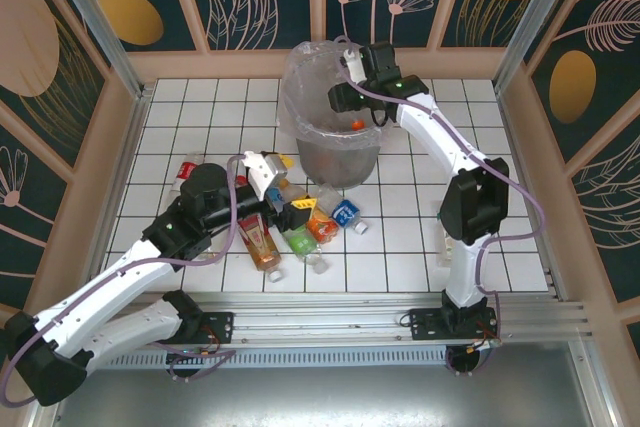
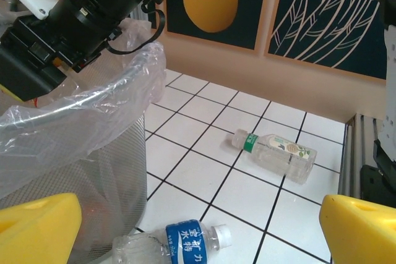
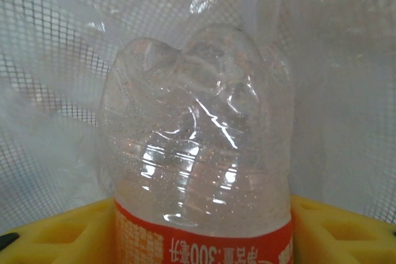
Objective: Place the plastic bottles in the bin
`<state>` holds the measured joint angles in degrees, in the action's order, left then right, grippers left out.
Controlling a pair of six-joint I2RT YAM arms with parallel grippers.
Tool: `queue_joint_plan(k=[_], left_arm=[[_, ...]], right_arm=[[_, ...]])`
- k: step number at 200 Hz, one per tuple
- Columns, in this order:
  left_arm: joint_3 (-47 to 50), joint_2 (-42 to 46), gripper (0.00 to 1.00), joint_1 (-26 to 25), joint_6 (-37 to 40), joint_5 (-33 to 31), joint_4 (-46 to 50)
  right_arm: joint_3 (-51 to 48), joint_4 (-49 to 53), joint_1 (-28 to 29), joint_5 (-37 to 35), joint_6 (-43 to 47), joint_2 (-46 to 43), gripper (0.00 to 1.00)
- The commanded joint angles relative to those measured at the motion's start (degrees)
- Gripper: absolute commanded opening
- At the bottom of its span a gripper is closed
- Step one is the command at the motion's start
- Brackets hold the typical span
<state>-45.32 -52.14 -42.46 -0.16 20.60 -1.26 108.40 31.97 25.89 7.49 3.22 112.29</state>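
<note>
My right gripper (image 1: 347, 97) hangs over the mouth of the grey mesh bin (image 1: 335, 162) and is opening around a clear plastic bottle (image 3: 198, 153) with a red label. The bottle sits between its yellow fingers (image 3: 49, 233), with the bin's bag and mesh (image 3: 37, 41) right behind it. My left gripper (image 1: 289, 187) is open just in front of the bin, above a cluster of plastic bottles (image 1: 300, 237). Its wrist view shows a blue-labelled bottle (image 2: 179, 242) lying between the spread fingers (image 2: 37, 230) beside the bin wall (image 2: 74, 171). A green-labelled bottle (image 2: 275, 153) lies farther off.
One red-labelled bottle (image 1: 185, 169) lies apart at the left, behind my left arm. A clear bottle (image 1: 441, 242) lies beside my right arm's lower link. Something orange (image 1: 357, 125) rests inside the bin. Wooden walls enclose the white tiled floor (image 1: 200, 107).
</note>
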Motion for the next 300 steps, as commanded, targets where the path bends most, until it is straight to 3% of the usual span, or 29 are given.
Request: queue_joint_plan(k=[1,67,117,169,214,260,300], left_arm=[[-1.33,-1.00,0.98,-0.13,1.02,1.72,1.04],[-1.25,-0.92,0.99,-0.21,1.04,1.46,0.91],[-1.17,-0.42,0.99,-0.17,0.87,1.86,0.55],[-1.74,0.37,0.99,-0.19,1.12,5.61,1.28],[-5.74,-0.10,0.99,-0.24,2.71,8.04,9.33],[-1.87,5.30,0.99,-0.18,-5.21,4.87,9.08],[4.16,11.88,0.98,-0.22,-6.50,3.06,7.26]], right_arm=[[1.07,1.60,0.43,-1.14,1.35,0.36,0.66],[2.41,1.31,0.73,-3.56,1.26,-1.98,0.77],[-3.89,-4.17,1.32,-2.53,0.42,-12.91,0.77],[-20.39,-7.93,2.38,0.74,-2.85,-30.55,0.78],[-35.15,-8.23,7.88,0.20,-6.70,-44.63,0.78],[-50.30,-11.19,13.34,-4.32,-12.22,-51.77,0.77],[-63.46,-21.86,14.17,-3.53,-16.63,-52.58,0.65]])
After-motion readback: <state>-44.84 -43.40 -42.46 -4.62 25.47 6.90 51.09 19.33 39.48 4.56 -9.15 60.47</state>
